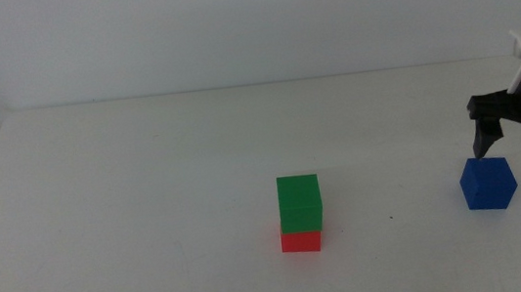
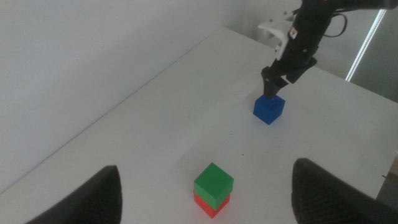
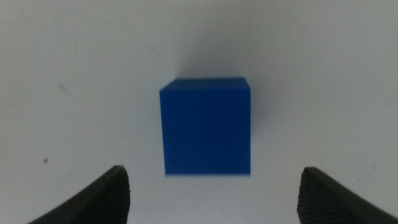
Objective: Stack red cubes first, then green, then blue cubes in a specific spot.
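Blue cube (image 1: 488,184) just below the open right gripper (image 1: 515,147)

Three cubes on the table (image 1: 127,181): one red cube (image 1: 301,242), one green cube (image 1: 299,202) on top of it, one blue cube (image 1: 488,184) at 3 o'clock. Two grippers: right gripper (image 1: 515,142), left gripper (image 2: 205,193).

White table (image 1: 146,179), pale wall (image 1: 227,22), perhaps a window.
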You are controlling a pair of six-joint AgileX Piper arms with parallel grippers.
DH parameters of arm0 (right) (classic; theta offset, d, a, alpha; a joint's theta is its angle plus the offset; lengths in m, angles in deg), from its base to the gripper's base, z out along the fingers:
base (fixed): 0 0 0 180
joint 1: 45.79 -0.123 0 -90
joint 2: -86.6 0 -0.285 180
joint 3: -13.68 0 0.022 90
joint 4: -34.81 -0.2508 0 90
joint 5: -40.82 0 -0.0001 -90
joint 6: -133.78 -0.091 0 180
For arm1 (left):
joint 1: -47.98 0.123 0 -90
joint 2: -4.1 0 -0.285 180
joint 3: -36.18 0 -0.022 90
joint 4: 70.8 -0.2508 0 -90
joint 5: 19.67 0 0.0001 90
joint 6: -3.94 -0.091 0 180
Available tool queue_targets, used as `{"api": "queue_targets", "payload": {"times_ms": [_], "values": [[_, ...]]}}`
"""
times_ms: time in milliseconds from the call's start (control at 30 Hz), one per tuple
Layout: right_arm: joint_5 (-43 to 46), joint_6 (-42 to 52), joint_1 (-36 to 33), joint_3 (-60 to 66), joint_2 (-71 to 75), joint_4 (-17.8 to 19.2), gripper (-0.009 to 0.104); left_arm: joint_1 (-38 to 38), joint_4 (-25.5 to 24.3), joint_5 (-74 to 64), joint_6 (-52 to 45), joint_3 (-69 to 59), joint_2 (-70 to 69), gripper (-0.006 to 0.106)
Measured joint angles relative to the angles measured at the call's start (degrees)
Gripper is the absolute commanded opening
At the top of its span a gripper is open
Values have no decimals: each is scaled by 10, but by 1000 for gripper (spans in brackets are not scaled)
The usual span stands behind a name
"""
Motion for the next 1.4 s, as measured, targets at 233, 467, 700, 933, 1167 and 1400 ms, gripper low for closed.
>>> {"api": "queue_targets", "payload": {"times_ms": [233,467,700,933,1167,1400], "values": [[28,7,-1,0,-34,5,92,0,0,0,0,0,0,93],[46,7,-1,-1,-45,10,92,0,0,0,0,0,0,93],[48,7,-4,-1,-59,12,92,0,0,0,0,0,0,93],[53,7,-14,-2,-79,17,92,0,0,0,0,0,0,93],[55,7,-14,-2,-104,26,91,0,0,0,0,0,0,93],[55,7,-14,-2,-116,26,65,0,0,0,0,0,0,93]]}}
